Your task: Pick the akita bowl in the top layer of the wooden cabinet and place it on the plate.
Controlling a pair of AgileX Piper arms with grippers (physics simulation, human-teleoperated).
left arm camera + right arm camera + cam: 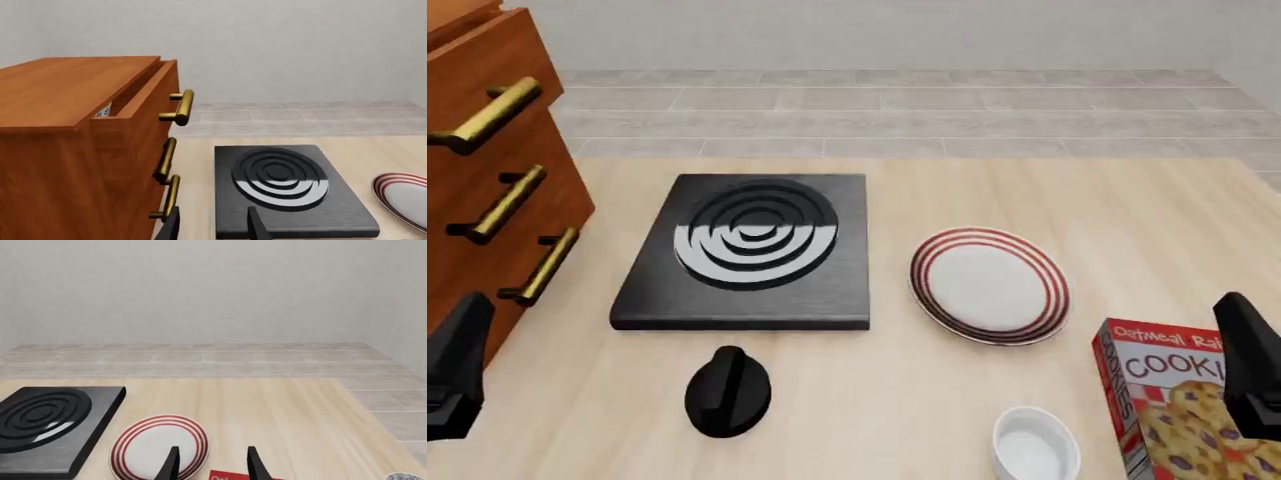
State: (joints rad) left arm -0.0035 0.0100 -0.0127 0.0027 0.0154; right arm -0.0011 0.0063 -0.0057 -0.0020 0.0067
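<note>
I see the tall reddish-brown wooden cabinet [80, 150] at the table's far left with its uppermost brass-handled drawer [143, 95] pulled out, and a sliver of the black-and-white speckled akita bowl [103, 111] shows inside it. The round white plate with red rings [989, 284] sits bare just right of the black square stove [750, 250], with a black knob-like object [727, 391], a plain white ramekin [1036, 443] and a red cookie box [1174, 410] nearer me. My left gripper [212, 225] hangs near the cabinet's lower handles and my right gripper [211, 462] hangs at the far right by the cookie box, both with fingers apart and holding nothing.
</note>
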